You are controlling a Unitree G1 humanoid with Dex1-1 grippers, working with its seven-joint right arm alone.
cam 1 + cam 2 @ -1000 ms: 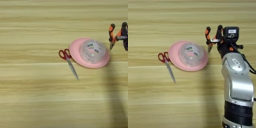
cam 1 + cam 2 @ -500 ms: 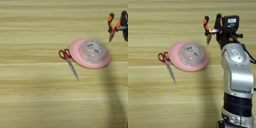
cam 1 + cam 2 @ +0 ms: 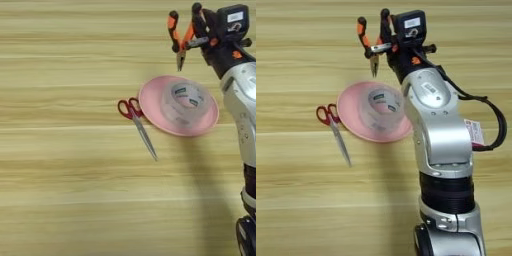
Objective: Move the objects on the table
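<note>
Since a second ago, the right gripper (image 3: pixel 382 46) has carried the needle-nose pliers (image 3: pixel 181 38) further left and toward the far side of the table (image 3: pixel 65 190), so that they now hang over bare wood just beyond the far rim of the pink plate (image 3: pixel 155 107) rather than off to its right. Both black fingers (image 3: pixel 199 17) are closed on the pliers near the joint, and the tool hangs upright in that grip, its orange-and-black handles spread and pointing up, its steel nose pointing down toward the wood. How high the nose tip sits above the table cannot be told. On the plate the clear tape roll (image 3: pixel 382 107) lies flat, its open core facing up, resting roughly in the middle of the dish and where it was before. Left of the plate the red-handled scissors (image 3: pixel 137 125) lie flat on the wood, unchanged, with their finger loops just beside or touching the plate's left rim and their shut blades running away toward the near edge and slightly right. At the right, the white-and-red label hangs from the arm's black cable, beside the silver forearm (image 3: pixel 438 120), which rises from the bottom edge and reaches over the plate's right side.
</note>
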